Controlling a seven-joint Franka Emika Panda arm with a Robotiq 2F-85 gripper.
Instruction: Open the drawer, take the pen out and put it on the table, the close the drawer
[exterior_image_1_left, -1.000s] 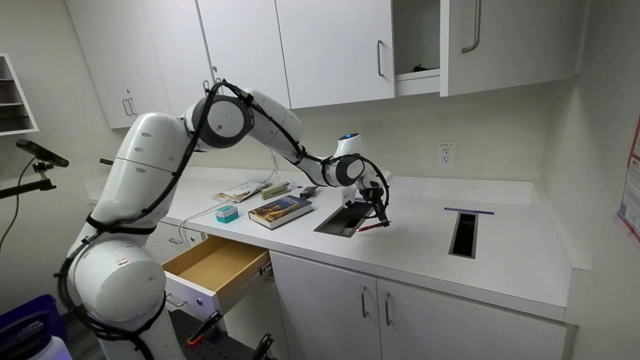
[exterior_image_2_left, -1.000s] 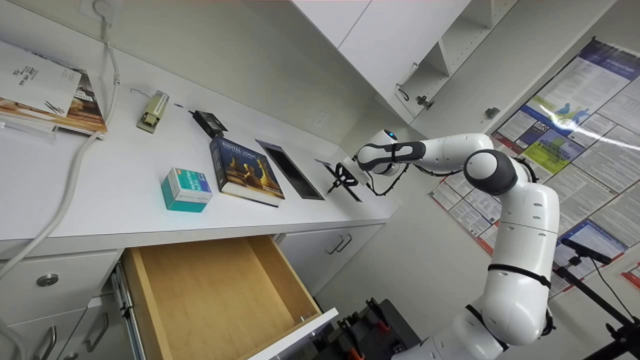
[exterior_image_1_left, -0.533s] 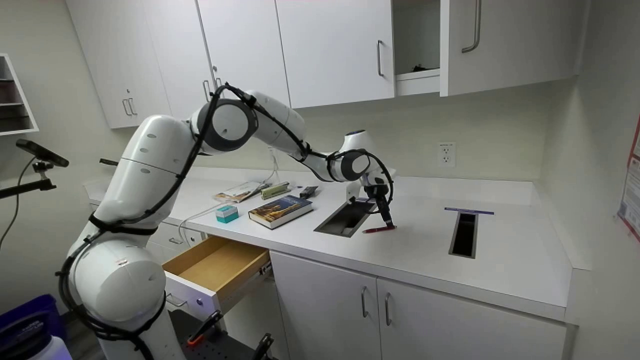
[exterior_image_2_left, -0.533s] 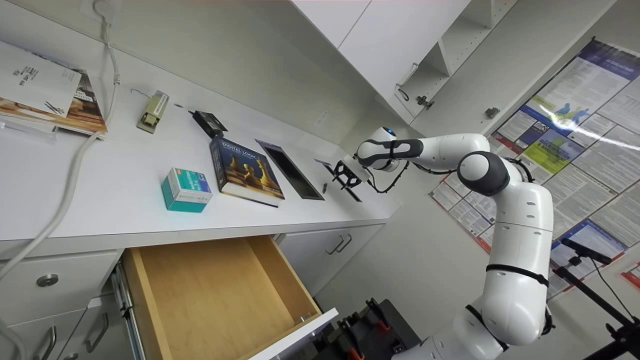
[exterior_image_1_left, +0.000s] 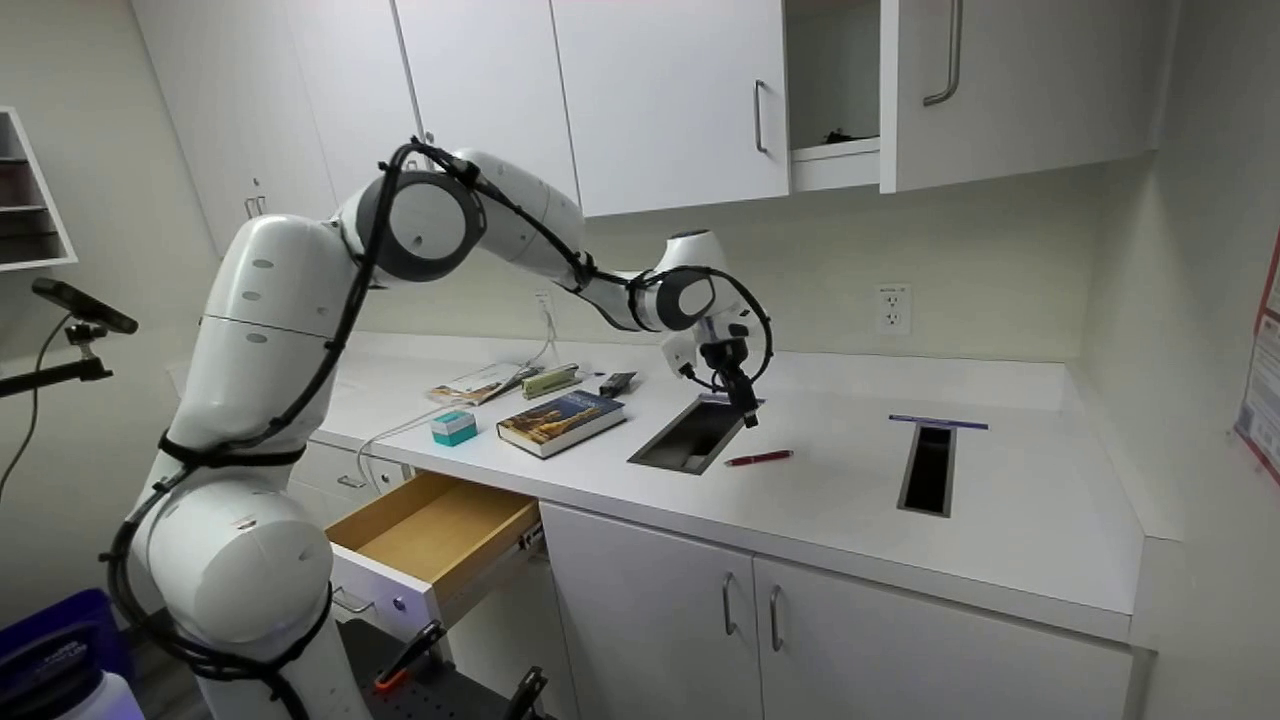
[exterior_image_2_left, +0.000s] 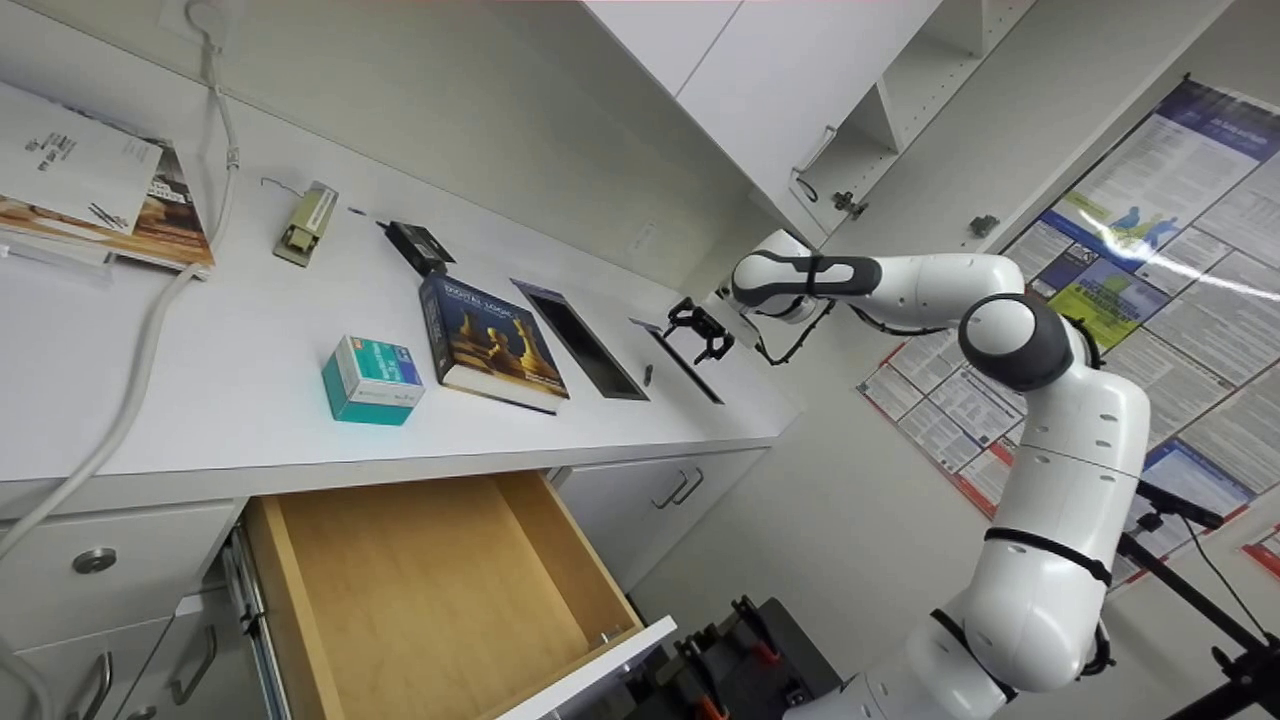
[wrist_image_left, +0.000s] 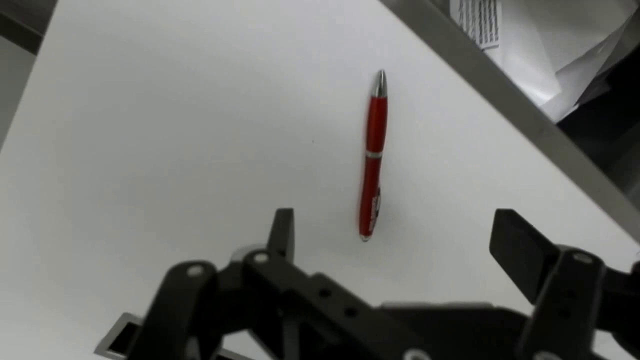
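Observation:
The red pen (exterior_image_1_left: 759, 458) lies flat on the white table (exterior_image_1_left: 1020, 480), just right of the larger dark cut-out. In the wrist view the whole pen (wrist_image_left: 375, 145) shows, silver tip pointing away from my gripper (wrist_image_left: 392, 220). The fingers stand wide apart, with nothing held between them. In an exterior view my gripper (exterior_image_2_left: 686, 348) hangs above the countertop, clear of the pen (exterior_image_2_left: 648, 375), a small dark mark there. The drawer (exterior_image_2_left: 420, 590) is pulled far out, and its tan wooden inside holds nothing that I can see.
A thick book (exterior_image_1_left: 560, 423), a teal box (exterior_image_1_left: 454, 428), a stapler (exterior_image_1_left: 550, 381) and a white cable (exterior_image_2_left: 150, 340) lie on the countertop. The larger cut-out (exterior_image_1_left: 690, 440) and narrow slot (exterior_image_1_left: 928, 470) open its surface. An upper cabinet door (exterior_image_1_left: 1020, 90) stands ajar.
A second ago the pen was in my gripper's fingers at the tabletop. The fingers have spread and let go of it. The gripper has risen and drawn back; the pen lies still.

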